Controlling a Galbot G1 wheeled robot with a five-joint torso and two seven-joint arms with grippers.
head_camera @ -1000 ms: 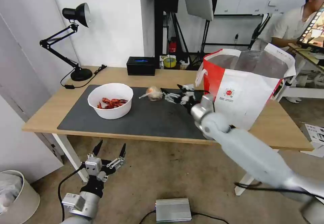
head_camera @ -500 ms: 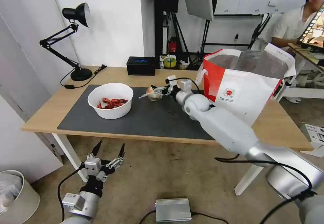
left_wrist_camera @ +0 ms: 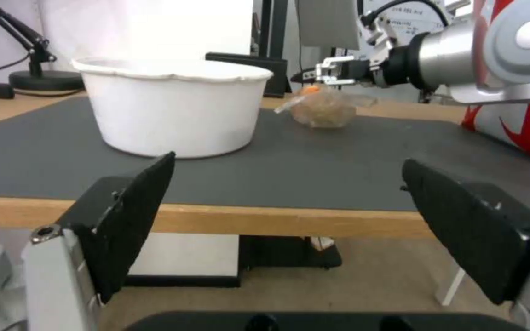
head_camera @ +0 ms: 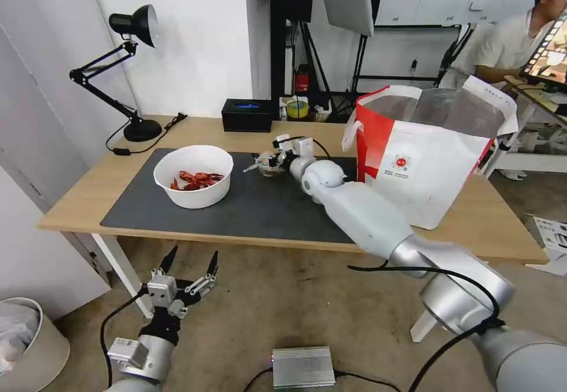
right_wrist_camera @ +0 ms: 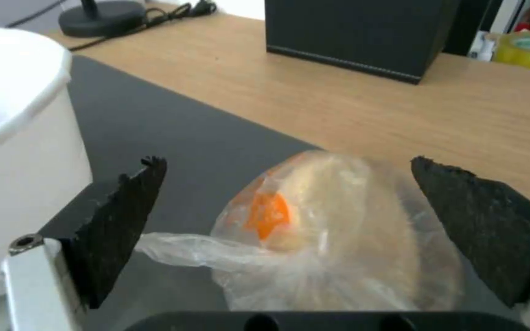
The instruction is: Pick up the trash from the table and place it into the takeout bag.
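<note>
Reaching further left across the table since a moment ago, the right gripper (head_camera: 264,160) has closed in on the small knotted clear bag with orange content (head_camera: 270,165), and now its black pads stand spread wide with the bag sitting right between them, neither pad pressing on the plastic as far as the right wrist view shows. That bag rests on the large dark grey mat (head_camera: 248,203), just beside the white round bowl of red crayfish shells (head_camera: 193,176), which sits on the mat's left half. From the left wrist view, the right gripper's fingertips (left_wrist_camera: 329,76) hover at the top of the bag (left_wrist_camera: 323,108), though whether they brush it is hard to tell from there. Behind the bag, a black rectangular box (right_wrist_camera: 357,34) stands on the wide light-wood desk top (head_camera: 94,194). On the desk's right side stands the large boxy white bag with red side panels (head_camera: 428,150), mouth gaping upward. Down below the desk edge, the left gripper (head_camera: 190,265) hangs parked, fingers splayed apart, holding nothing.
</note>
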